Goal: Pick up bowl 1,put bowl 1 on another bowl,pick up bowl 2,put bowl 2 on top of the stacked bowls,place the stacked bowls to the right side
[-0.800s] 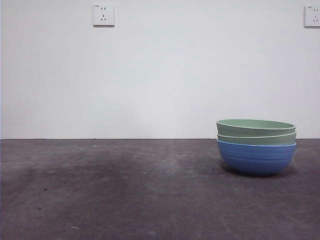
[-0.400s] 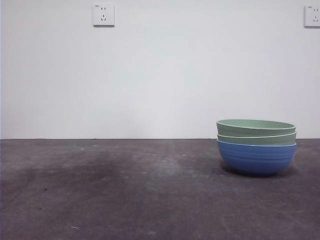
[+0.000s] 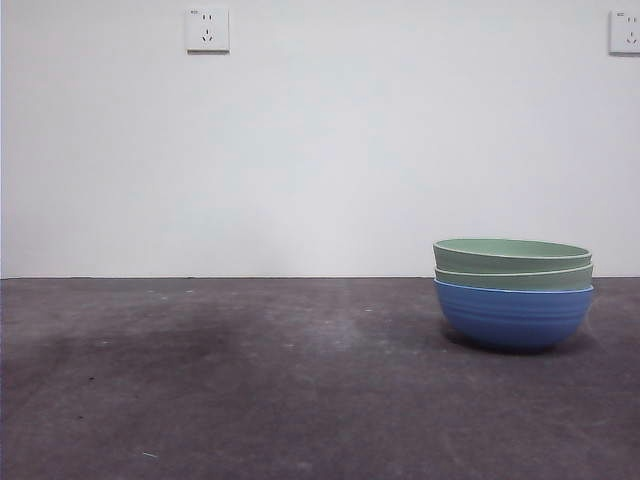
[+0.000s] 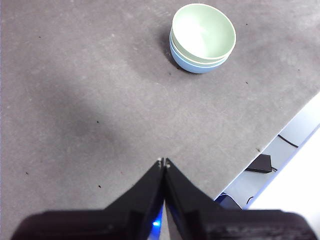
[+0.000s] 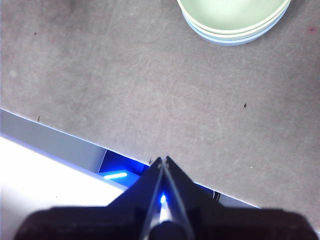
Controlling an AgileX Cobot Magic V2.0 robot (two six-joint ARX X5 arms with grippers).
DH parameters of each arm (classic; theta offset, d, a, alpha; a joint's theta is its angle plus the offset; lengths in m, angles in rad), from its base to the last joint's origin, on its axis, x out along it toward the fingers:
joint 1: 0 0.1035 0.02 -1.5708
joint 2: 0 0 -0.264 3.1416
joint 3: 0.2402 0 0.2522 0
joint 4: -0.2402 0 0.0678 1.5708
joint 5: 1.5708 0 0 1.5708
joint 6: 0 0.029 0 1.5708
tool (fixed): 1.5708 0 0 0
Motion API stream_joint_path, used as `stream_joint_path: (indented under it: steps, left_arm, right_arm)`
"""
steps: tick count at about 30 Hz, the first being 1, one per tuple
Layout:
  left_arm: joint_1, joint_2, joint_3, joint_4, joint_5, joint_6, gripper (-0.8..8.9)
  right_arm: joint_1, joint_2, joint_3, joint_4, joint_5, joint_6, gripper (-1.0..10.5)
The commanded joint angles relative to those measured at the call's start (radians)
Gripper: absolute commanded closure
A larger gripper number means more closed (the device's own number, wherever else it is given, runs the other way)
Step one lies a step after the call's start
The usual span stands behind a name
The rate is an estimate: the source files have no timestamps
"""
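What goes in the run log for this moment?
stacked bowls: right side, on table | left gripper: shut, clear | right gripper: shut, clear

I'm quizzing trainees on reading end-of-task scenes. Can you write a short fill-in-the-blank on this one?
1. The stacked bowls hold ___ green bowls.
2. The bottom bowl is ___ in colour.
3. The left gripper has its jaws ___.
4. The right gripper holds ___.

Missing words: two; blue; shut; nothing

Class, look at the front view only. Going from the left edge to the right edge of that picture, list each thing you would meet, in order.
Wall socket → the stacked bowls, two green bowls nested in the blue bowl on the table → second wall socket at the right edge.
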Motion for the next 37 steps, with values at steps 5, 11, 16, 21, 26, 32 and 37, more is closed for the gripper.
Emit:
stream_joint_path:
  steps: [5,11,16,21,26,32,37]
  left_arm:
    - [0.002,0.000,0.000,0.003,-0.005,0.011,8.17]
    - [0.002,0.000,0.000,0.003,-0.004,0.011,8.17]
    - [0.020,-0.018,0.000,0.014,-0.007,0.023,8.17]
    - [0.151,-0.112,-0.035,0.228,0.000,0.115,8.17]
    - [0.327,-0.323,-0.274,0.637,-0.002,0.116,8.17]
    - [0.484,-0.565,-0.625,0.937,-0.070,0.151,8.17]
    - [0.575,-0.734,-0.890,0.992,-0.096,0.158,8.17]
  right_arm:
    - [0.002,-0.002,-0.002,0.003,0.002,-0.001,9.4]
    - [0.002,-0.002,-0.002,0.003,0.003,-0.001,9.4]
    - [0.002,-0.002,-0.002,0.003,0.002,-0.001,9.4]
    - [0.002,-0.002,-0.002,0.003,0.003,-0.001,9.4]
    - [0.002,-0.002,-0.002,0.003,0.002,0.000,9.4]
    - [0.002,-0.002,-0.002,0.003,0.002,-0.001,9.4]
    - [0.002,-0.002,-0.002,0.003,0.002,-0.001,9.4]
